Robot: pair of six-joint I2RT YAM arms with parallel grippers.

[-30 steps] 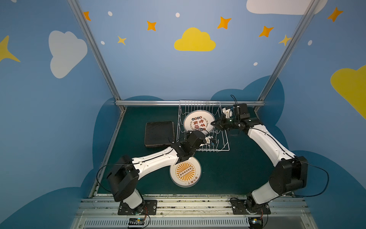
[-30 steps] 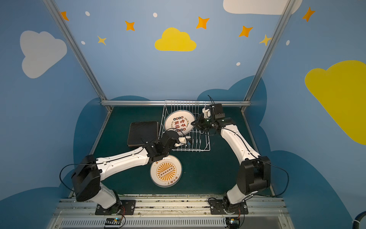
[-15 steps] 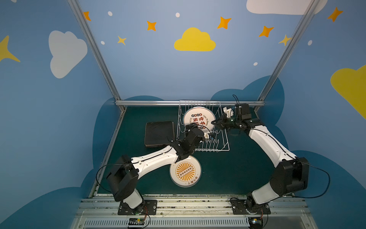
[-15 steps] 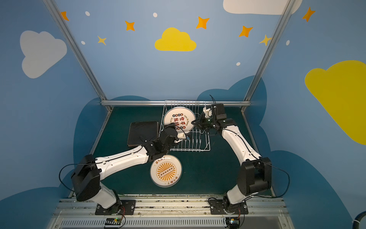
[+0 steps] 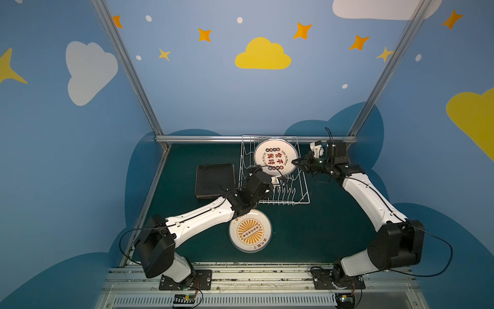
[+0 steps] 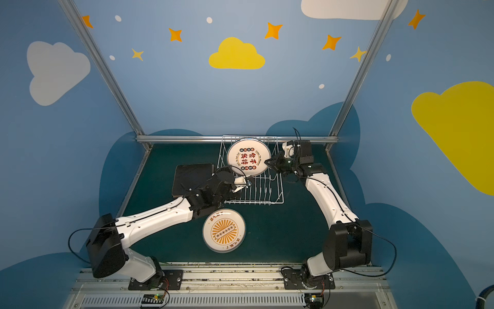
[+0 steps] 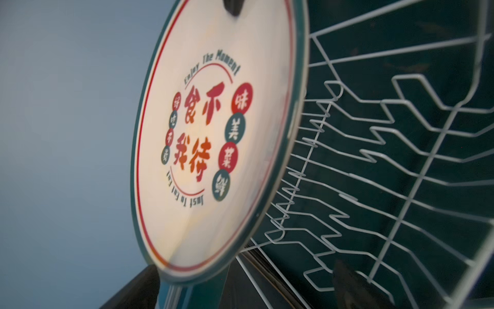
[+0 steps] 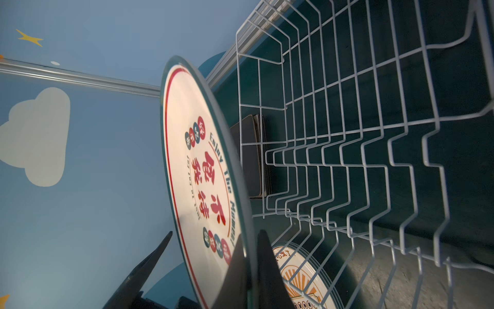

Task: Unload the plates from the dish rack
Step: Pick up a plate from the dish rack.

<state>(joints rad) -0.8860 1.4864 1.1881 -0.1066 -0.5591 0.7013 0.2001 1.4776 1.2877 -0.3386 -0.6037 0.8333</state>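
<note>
Around the dish rack (image 5: 301, 187), on the green table (image 5: 334, 227): just left of it, a stack of black square plates (image 5: 215, 180), backs up. Just in front, a stack of round plates topped by an orange sunburst plate (image 5: 250, 231), partly under the left arm. Cannot count either stack from above (a few rims to see in the right wrist view, no sure number).

In the rack itself, no plate; held above it, the red-lettered plate (image 5: 275, 160), round and white, with a red ring inside a dark green rim and "Enjoy The Moment" curved over red characters. Tilted above the rack's far end, printed face toward the camera head.

Pinched at its right rim by the right gripper (image 5: 295, 161), fingers (image 8: 267, 267) pressed on either face. Left gripper (image 6: 242, 184) spread wide by the lower rim, clamping nothing.
</note>
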